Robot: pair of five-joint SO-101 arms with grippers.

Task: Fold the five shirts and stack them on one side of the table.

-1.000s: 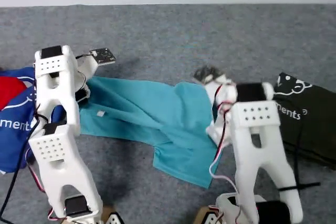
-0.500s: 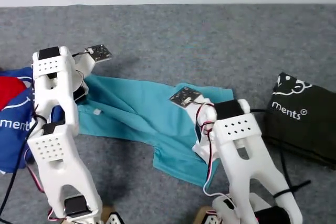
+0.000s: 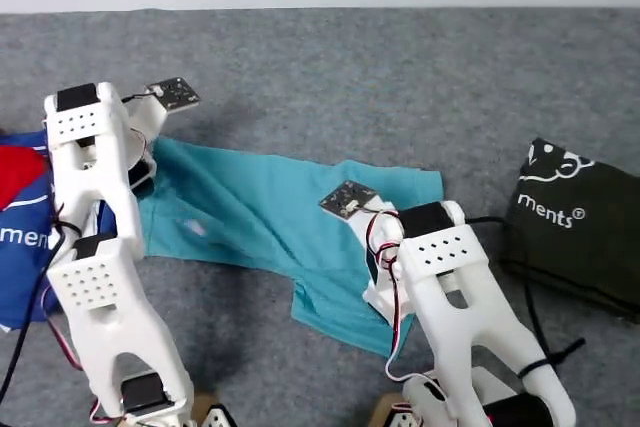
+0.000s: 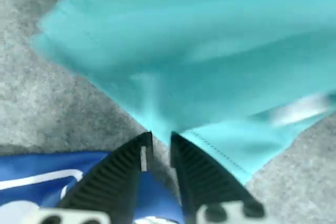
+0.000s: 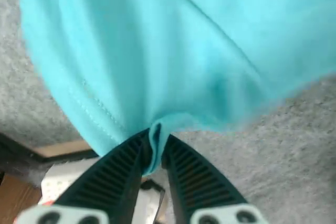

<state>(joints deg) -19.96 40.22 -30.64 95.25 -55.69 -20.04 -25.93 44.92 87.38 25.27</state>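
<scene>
A teal shirt (image 3: 260,212) lies spread and creased across the middle of the grey table. My left gripper (image 4: 160,145) is slightly open at its edge by the left side, just above a blue shirt (image 4: 47,174). My right gripper (image 5: 156,148) is shut on a bunched fold of the teal shirt (image 5: 157,51), lifted over the shirt's right half near the front. A folded black shirt (image 3: 575,232) rests at the right edge. A blue shirt (image 3: 25,247) and a red one (image 3: 15,172) lie at the left edge.
The grey carpeted table top (image 3: 400,77) stretches bare behind the teal shirt up to the white wall. Both arm bases stand at the front edge, and the right arm's cables (image 3: 545,347) trail toward the black shirt.
The right arm has swung left from beside the black shirt, carrying the teal shirt's right part inward. The left arm has shifted slightly left, its gripper opening slightly.
</scene>
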